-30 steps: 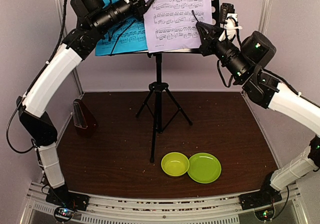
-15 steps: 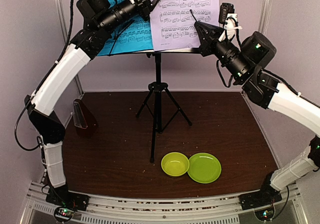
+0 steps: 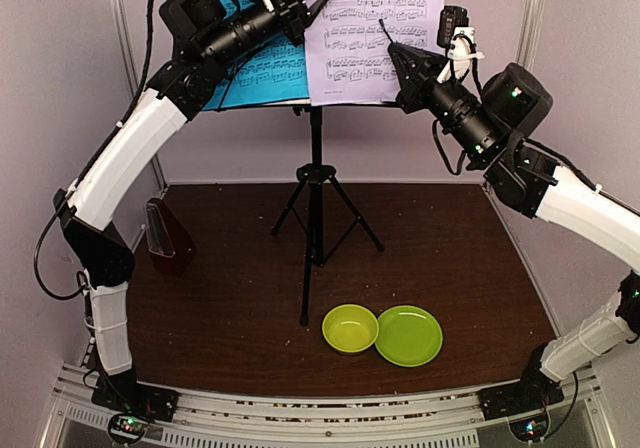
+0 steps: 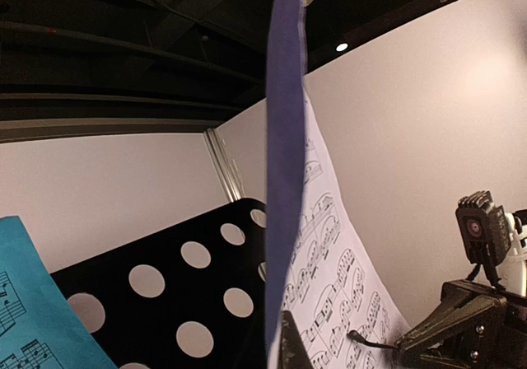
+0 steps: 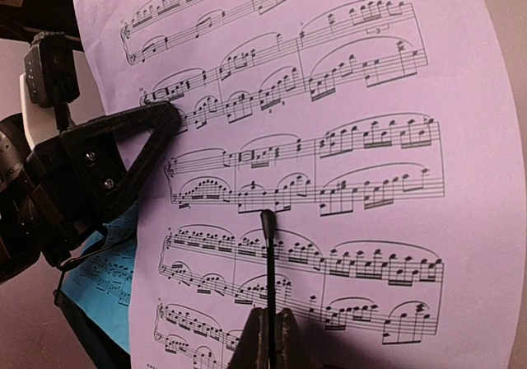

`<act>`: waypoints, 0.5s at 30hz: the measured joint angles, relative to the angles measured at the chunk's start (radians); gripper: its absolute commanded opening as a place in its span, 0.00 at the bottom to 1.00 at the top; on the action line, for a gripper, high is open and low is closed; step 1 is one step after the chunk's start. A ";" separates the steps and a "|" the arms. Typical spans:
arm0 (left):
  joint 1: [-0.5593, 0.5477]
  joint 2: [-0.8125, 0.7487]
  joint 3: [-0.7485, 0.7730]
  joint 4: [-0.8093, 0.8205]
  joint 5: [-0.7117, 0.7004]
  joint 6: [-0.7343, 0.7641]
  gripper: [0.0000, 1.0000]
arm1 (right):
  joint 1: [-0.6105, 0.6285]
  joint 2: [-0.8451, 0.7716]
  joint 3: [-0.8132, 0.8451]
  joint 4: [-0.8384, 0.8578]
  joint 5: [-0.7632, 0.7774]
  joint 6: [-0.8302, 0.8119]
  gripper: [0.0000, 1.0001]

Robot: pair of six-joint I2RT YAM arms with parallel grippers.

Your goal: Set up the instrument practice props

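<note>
Showing printed staves, lilac sheet [image 3: 365,28] stands upright.

A dark brown wooden desk [image 3: 450,268] sits inside a narrow booth. Its top is dotted with pale specks, thickest toward the front. Plain, pale lilac-grey walls close it in: a back wall [image 3: 420,153], a left wall [image 3: 40,98] and a right wall [image 3: 600,78]. Silvery metal posts stand in the back corners, one left [image 3: 116,3] and one right [image 3: 534,18]. A slotted metal rail [image 3: 330,426] runs along the desk's near edge. The left wrist view shows a dark, beamed ceiling [image 4: 123,23] overhead, with one small round lamp [image 4: 342,47] lit. The light on the walls is soft and even.
</note>
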 measured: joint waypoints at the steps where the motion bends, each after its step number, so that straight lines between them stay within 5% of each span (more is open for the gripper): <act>1: 0.000 0.000 0.000 0.000 0.001 -0.003 0.16 | 0.000 0.000 0.000 0.000 0.000 0.000 0.00; 5: 0.000 0.000 0.001 0.000 0.003 -0.012 0.41 | 0.000 0.000 0.000 0.000 -0.003 0.000 0.00; 15: -0.001 -0.003 -0.005 -0.002 -0.012 -0.004 0.58 | 0.000 0.000 -0.002 0.000 -0.011 0.000 0.11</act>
